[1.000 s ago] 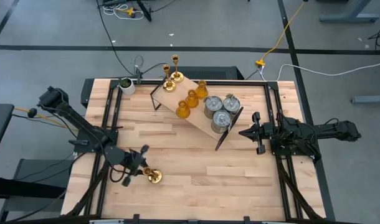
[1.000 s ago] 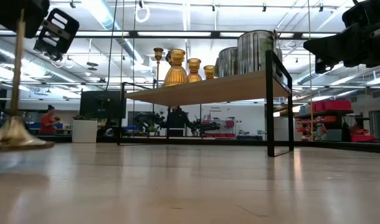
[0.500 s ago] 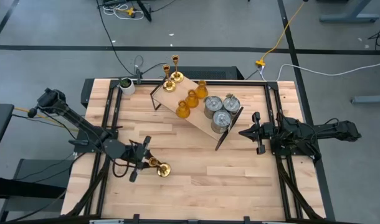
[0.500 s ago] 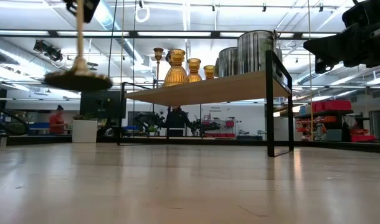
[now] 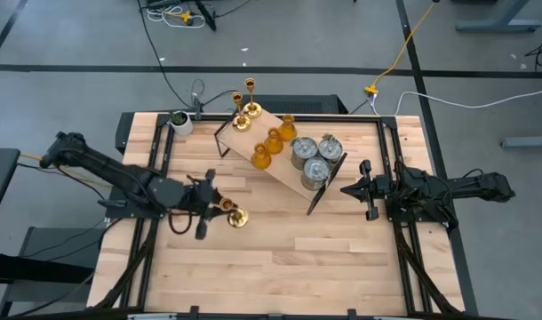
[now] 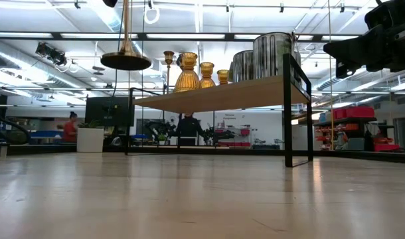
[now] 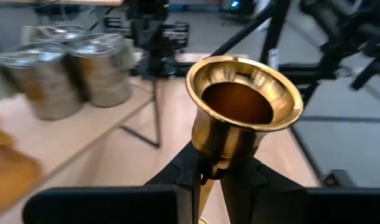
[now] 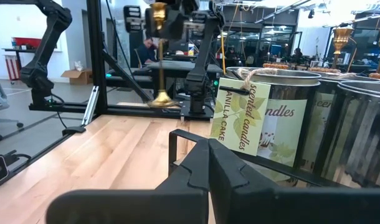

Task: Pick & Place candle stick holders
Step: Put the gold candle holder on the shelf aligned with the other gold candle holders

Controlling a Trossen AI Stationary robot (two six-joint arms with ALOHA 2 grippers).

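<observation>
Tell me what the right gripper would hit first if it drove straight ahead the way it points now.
Most likely the black metal end frame of the raised wooden shelf. The right gripper, shut and empty, points at it, with the silver-grey metal cylinders just behind. Its height against the frame is hard to judge.
</observation>
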